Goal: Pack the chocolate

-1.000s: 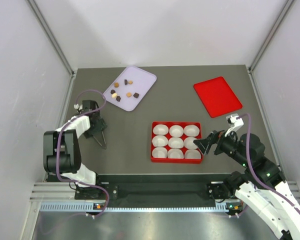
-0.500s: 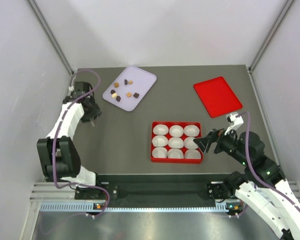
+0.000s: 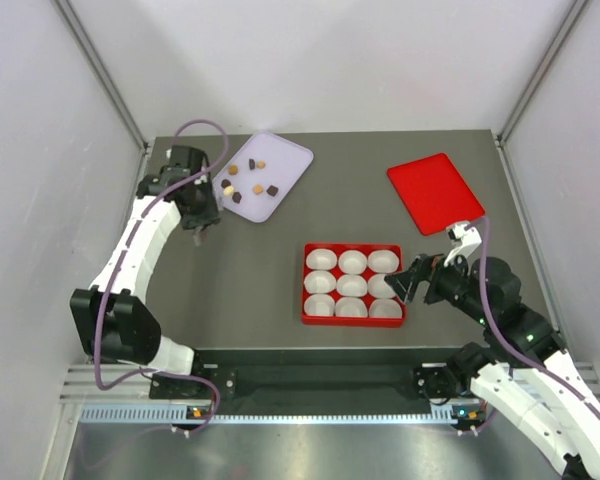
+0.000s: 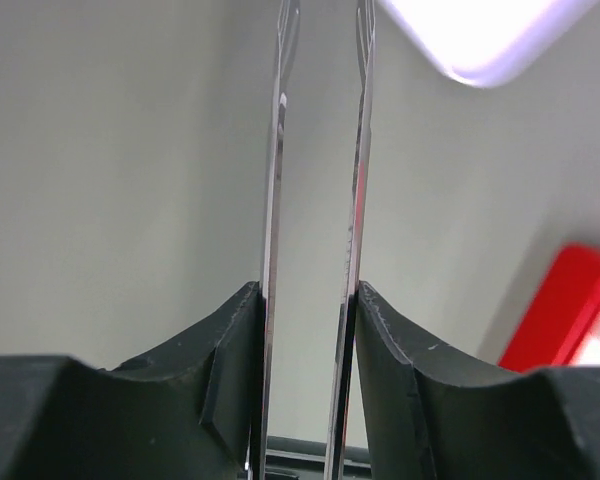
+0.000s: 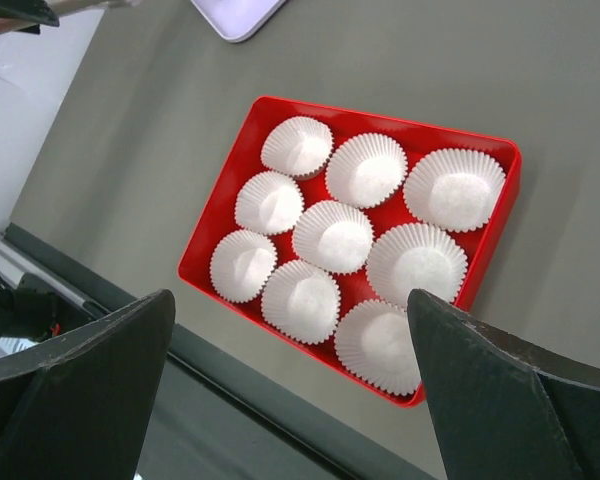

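Observation:
The chocolate (image 3: 246,181) is several small dark brown and tan pieces lying on a lavender tray (image 3: 285,160) at the back left. My left gripper (image 3: 202,228) hangs just left of that tray, shut on thin metal tongs (image 4: 272,200). In the left wrist view the two blades run straight out from between the jaws (image 4: 305,290), a narrow gap between them and nothing in it. The tips are cut off at the top edge. My right gripper (image 3: 412,284) stands wide open at the right end of the red box (image 3: 352,322). It holds nothing (image 5: 290,296).
The red box (image 5: 380,120) holds several empty white paper cups (image 5: 332,237). A flat red lid (image 3: 435,192) lies at the back right. A corner of the lavender tray (image 4: 480,40) shows ahead of the tongs. Grey walls close in on both sides.
My left arm has swung from the near left out toward the lavender tray, carrying the tongs, and its jaws have narrowed. The right gripper has shifted only slightly and stays open.

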